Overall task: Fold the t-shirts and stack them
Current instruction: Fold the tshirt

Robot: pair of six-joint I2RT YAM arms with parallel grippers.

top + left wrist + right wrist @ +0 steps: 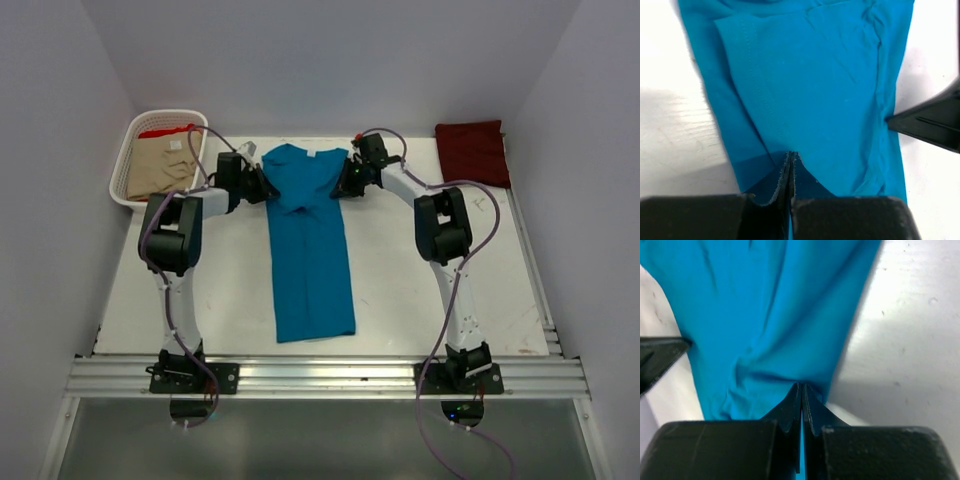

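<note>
Teal-blue t-shirt (312,250) lies mid-table (220,290) as a long narrow strip, collar at the far end. The left gripper (262,186) and right gripper (343,182) face each other across that far end, each with its fingers pressed together on a fold of the teal cloth at its own side. Four shirts show in all. A dark maroon t-shirt (472,152) lies folded at the far right corner. One white basket (125,165) at the far left holds two: a beige t-shirt (162,168) and, at its far side, a red t-shirt (168,130).
</note>
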